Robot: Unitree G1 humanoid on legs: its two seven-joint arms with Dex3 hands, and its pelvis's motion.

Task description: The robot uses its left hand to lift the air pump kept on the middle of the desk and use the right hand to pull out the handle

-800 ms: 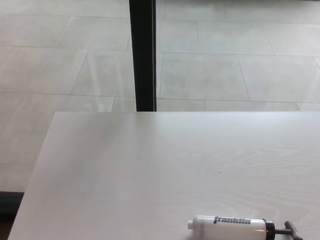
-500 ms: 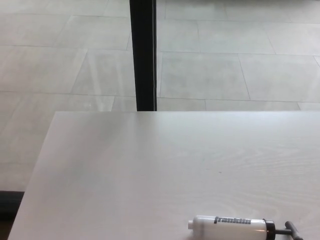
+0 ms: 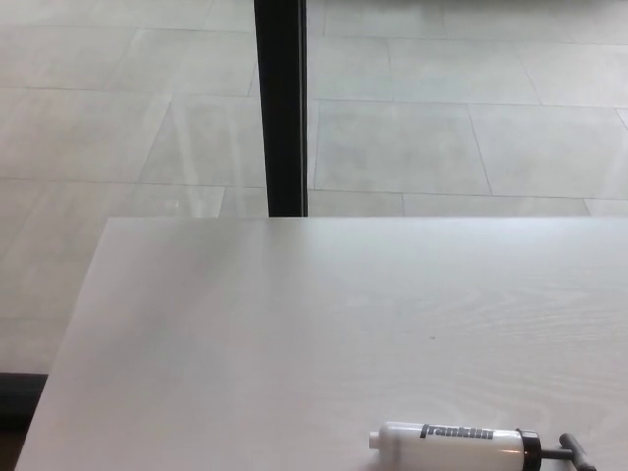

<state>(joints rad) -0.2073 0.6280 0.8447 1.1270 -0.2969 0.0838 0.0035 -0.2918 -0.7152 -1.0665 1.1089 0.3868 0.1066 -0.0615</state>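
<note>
A white air pump (image 3: 451, 444) with black lettering lies on its side on the white desk (image 3: 294, 334), near the bottom edge of the head view and right of centre. Its nozzle end points left. A black collar and a thin rod lead right to its black T-handle (image 3: 574, 453), which sits pushed in close to the body. Neither of my hands shows in the picture.
The desk's far edge runs across the middle of the view and its left edge slants down to the bottom left corner. Beyond it lies a pale tiled floor with a black vertical post (image 3: 283, 108) standing behind the desk.
</note>
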